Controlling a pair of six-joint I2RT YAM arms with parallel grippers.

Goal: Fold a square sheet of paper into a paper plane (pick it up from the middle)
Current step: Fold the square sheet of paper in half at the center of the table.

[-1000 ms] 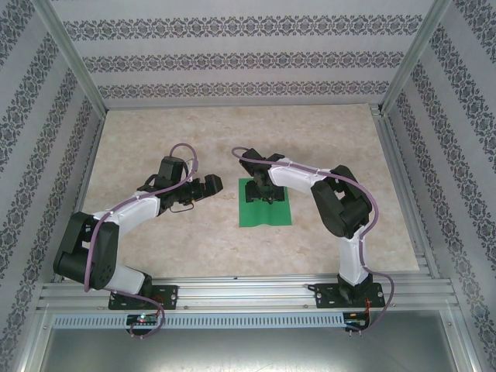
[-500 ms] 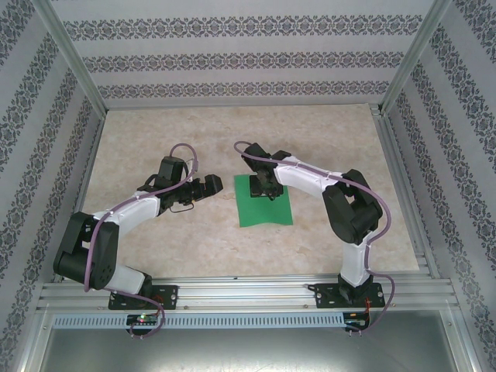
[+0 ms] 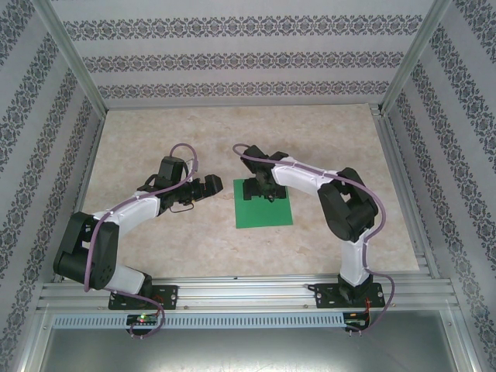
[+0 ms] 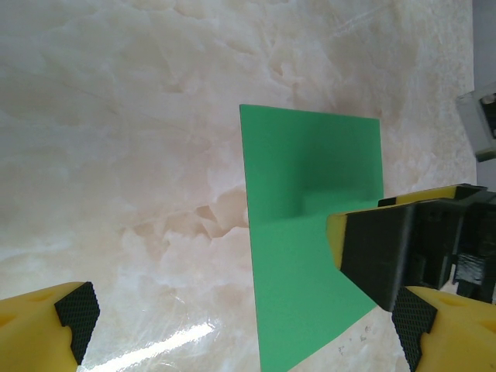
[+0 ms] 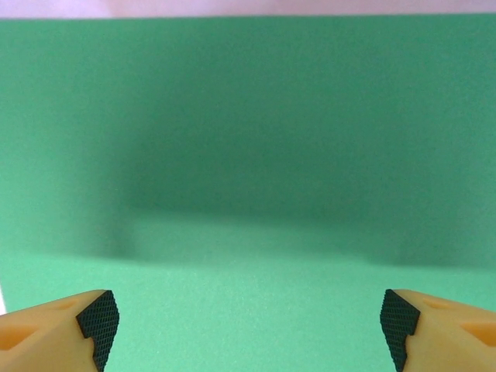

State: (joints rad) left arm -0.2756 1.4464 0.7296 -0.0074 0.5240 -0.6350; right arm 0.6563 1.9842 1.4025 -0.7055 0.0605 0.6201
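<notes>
1. The left arm (image 3: 124, 209) reaches from its base at the near left edge of the table (image 3: 155, 139) toward the middle.
2. The left gripper (image 3: 208, 187) hangs just left of the paper, pointing at it. Its jaws are spread wide and hold nothing. In the left wrist view, the left gripper (image 4: 244, 322) has bare table and the paper's near corner between its yellow fingers (image 4: 46, 329).
3. The paper (image 3: 263, 208) is a green square lying flat on the table, under the right gripper and near the table's middle. In the left wrist view a faint line crosses the paper (image 4: 310, 178); whether it is a crease or a shadow I cannot tell.
4. The right gripper (image 3: 262, 190) is over the far part of the paper, pointing down. From the right wrist, the right gripper (image 5: 248, 322) shows its jaws wide apart and released, with nothing pinched, and the paper (image 5: 248, 155) spreads below them. Whether the tips touch the sheet I cannot tell.
5. The right arm (image 3: 349, 209) bends back from there to its base at the near right edge.
</notes>
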